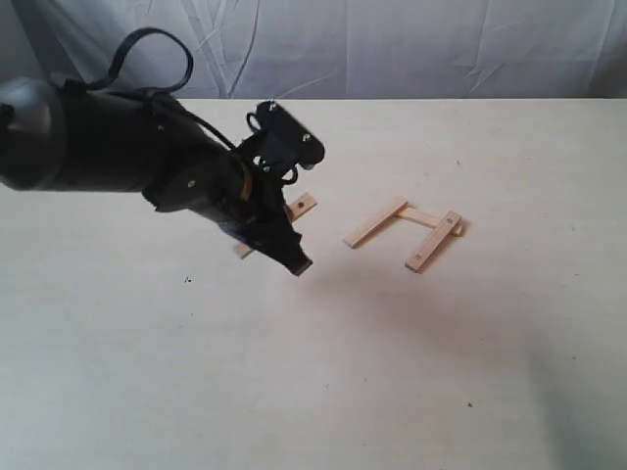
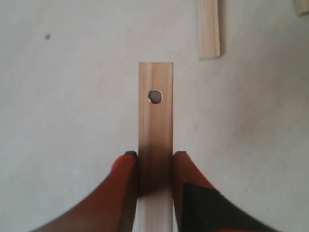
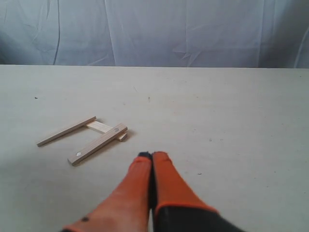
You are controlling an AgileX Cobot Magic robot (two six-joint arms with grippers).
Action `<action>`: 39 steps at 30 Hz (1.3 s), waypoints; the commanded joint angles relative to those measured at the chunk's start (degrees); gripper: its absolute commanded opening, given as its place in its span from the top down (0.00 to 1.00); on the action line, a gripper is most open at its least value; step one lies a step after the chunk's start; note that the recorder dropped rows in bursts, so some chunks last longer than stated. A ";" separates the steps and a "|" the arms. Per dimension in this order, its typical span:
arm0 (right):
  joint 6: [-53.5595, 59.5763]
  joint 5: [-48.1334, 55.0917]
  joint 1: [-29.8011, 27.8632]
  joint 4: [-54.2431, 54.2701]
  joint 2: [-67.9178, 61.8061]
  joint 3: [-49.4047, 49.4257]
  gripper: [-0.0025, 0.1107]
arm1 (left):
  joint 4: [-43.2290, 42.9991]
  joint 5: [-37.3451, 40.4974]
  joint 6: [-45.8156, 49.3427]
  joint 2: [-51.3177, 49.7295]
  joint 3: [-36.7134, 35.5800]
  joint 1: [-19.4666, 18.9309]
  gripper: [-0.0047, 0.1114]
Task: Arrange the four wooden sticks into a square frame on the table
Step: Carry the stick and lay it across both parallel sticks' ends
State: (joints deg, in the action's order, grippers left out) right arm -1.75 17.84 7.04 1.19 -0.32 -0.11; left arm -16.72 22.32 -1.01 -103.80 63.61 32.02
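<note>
Broad pale desk (image 1: 294, 392), bare but for sticks and a few dark specks. Over its left half, the black left arm (image 1: 118, 147), reaching in low. Right of centre, a 3-stick U (image 1: 423, 217): 2 side pieces joined by a cross piece at the far end, open toward the near side, leaving the square frame short of 1 side. Well apart to the left, the 4th stick (image 2: 155, 111), holed near its visible end; lifted well clear of the desk.

Left tool (image 2: 155, 157) clamped on that stick, red fingers pressed to both long edges. Right tool (image 3: 150, 157) pinched together on nothing, apart from the U.

For a clean placement:
- Keep the grip square.
- Stay clear of the desk.
- Turn the stick crosswise to the 2 side pieces.
- Lower onto both open ends without nudging them.
</note>
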 commanded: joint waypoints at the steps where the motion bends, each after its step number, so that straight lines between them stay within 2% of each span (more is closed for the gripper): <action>1: 0.26 -0.42 -0.37 0.02 0.32 0.11 0.98 | 4.99 2.93 14.52 -1.97 7.09 0.12 0.96; 4: 0.26 -0.42 -0.37 0.02 0.32 0.11 0.98 | 12.26 7.74 29.74 -4.55 14.53 0.12 0.96; 10: 0.26 -0.42 -0.37 0.02 0.32 0.11 0.98 | 28.54 23.51 58.69 -12.64 29.54 0.12 0.96; 15: 0.26 -0.42 -0.37 0.02 0.32 0.11 0.98 | 40.30 24.67 77.44 -17.39 36.01 0.24 0.96; 17: 0.26 -0.42 -0.37 0.02 0.32 0.11 0.98 | 40.83 22.80 83.61 -17.70 36.12 0.24 0.96; 20: 0.26 -0.42 -0.37 0.02 0.32 0.11 0.98 | 37.67 19.86 85.61 -17.70 36.12 0.13 0.96; 24: 0.26 -0.42 -0.37 0.02 0.32 0.11 0.98 | 39.39 22.15 85.49 -17.83 36.12 0.02 0.96; 26: 0.26 -0.42 -0.37 0.02 0.32 0.11 0.98 | 38.96 20.32 85.71 -17.91 36.12 0.13 0.96; 30: 0.26 -0.42 -0.37 0.02 0.32 0.11 0.98 | 37.22 20.31 91.60 -18.16 36.70 0.13 0.96; 39: 0.26 -0.42 -0.37 0.02 0.32 0.11 0.98 | 36.10 30.71 100.37 -27.46 48.35 0.13 0.96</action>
State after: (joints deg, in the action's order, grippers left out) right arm -1.75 17.84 7.04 1.19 -0.32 -0.11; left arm 20.41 49.24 96.10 -128.39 109.47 32.01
